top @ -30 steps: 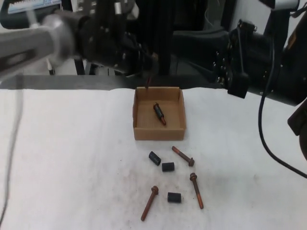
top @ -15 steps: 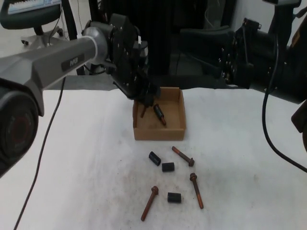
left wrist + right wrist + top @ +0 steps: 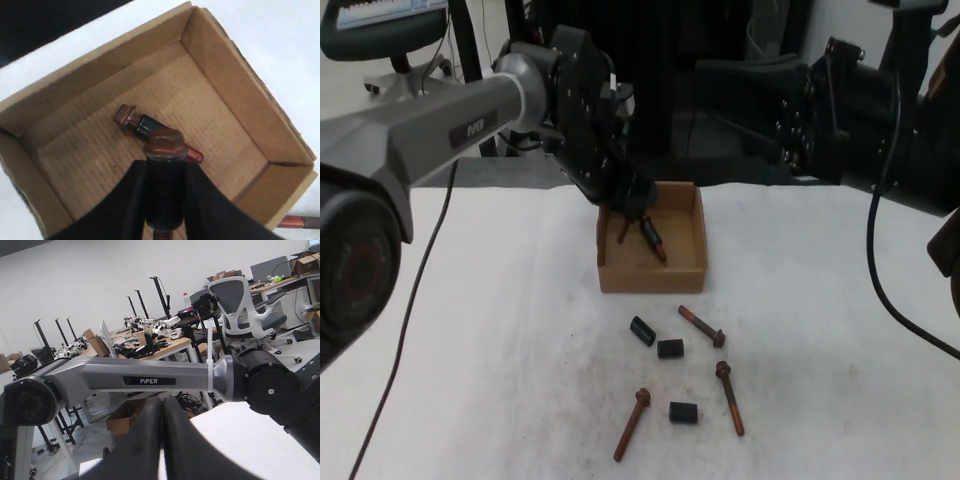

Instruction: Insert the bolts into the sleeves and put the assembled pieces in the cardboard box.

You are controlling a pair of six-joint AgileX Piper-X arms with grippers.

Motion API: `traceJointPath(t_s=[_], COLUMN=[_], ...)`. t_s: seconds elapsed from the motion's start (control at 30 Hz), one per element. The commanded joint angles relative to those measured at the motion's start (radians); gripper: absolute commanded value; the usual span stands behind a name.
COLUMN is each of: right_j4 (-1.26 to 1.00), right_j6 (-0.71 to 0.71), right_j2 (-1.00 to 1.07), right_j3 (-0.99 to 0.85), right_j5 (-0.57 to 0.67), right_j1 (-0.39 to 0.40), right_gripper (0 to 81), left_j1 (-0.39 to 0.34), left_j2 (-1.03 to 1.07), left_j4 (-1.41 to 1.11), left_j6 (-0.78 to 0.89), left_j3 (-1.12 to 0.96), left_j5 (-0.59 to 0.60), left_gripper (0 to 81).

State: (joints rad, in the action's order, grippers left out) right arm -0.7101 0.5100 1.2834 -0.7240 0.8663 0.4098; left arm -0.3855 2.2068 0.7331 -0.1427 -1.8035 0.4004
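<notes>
Standing by the bench, logging the state of the run.

Left gripper [image 3: 164, 175]: fingers clamped on a black sleeve with a bolt through it, the second assembled piece [image 3: 163, 190]. Its copper head points up towards the wrist camera. The piece hangs inside the mouth of the cardboard box [image 3: 652, 278], near the back left corner, above the floor and not yet let go.

One finished piece [image 3: 141, 125] already lies flat on the box floor, on a diagonal, just beside and partly under the held one as seen from the wrist. I cannot tell whether the two touch.

Right gripper [image 3: 162, 437]: fingers pressed together with nothing between them. That arm is held high off to the right, well clear of the parts.

Loose on the white bench cover in front of the box:
- three bolts: one near the box [image 3: 701, 325], one to the right [image 3: 729, 397], one nearest me [image 3: 631, 424]
- three bare sleeves: two close together [image 3: 642, 330] [image 3: 670, 348], one lower down [image 3: 684, 411]

Judgement on progress: one unit delivered, a second a release away from delivered — so two of five nearly done. Three bolt-and-sleeve pairs are left to be mated and boxed, the bulk of the work.
</notes>
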Motion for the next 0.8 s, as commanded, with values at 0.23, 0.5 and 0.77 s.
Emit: traceJointPath(t_s=[0.23, 0.5, 0.77], right_j4=[-0.004, -0.004, 0.097], right_j6=[0.014, 0.014, -0.03], right_j2=[-0.011, -0.011, -0.011], right_j3=[-0.001, -0.001, -0.001], right_j5=[0.033, 0.082, 0.102], right_j1=[-0.004, -0.004, -0.047], right_gripper=[0.8, 0.8, 0.8], left_j1=[-0.004, -0.004, 0.003], left_j2=[-0.018, -0.107, -0.353], left_j4=[0.021, 0.011, 0.063], left_j6=[-0.004, -0.016, -0.186], left_j3=[-0.012, -0.014, -0.014], left_j5=[-0.018, -0.045, -0.138], left_gripper=[28.9, 21.2, 0.1])
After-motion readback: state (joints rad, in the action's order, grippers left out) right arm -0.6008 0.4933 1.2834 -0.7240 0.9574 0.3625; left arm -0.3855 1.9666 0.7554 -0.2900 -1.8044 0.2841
